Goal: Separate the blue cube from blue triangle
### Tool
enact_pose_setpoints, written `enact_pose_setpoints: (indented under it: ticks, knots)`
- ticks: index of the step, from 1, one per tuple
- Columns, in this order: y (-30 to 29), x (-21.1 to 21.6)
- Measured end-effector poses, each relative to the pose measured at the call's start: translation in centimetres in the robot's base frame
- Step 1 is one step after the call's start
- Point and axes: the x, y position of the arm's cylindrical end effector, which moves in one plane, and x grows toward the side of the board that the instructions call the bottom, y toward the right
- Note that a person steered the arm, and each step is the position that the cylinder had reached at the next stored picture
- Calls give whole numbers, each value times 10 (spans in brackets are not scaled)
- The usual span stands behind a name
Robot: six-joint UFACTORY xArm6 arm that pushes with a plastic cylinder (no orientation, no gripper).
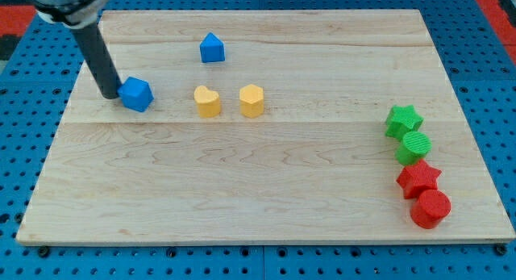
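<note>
The blue cube (137, 94) lies on the wooden board at the view's left. The blue triangle (212, 48) lies up and to the right of it, near the view's top, with a clear gap between the two. My tip (109, 95) rests on the board right against the cube's left side. The dark rod rises from it up and to the left.
A yellow heart (207, 102) and a yellow hexagon (251, 101) lie right of the cube. At the view's right edge a green star (403, 121), green cylinder (414, 147), red star (418, 179) and red cylinder (430, 208) stand in a column. The board (242, 191) has blue pegboard around it.
</note>
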Motion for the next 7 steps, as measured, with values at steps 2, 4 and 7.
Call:
enact_pose_setpoints:
  ticks: [2, 4, 7]
  knots:
    - [-2, 11]
    - [18, -33]
    - [75, -21]
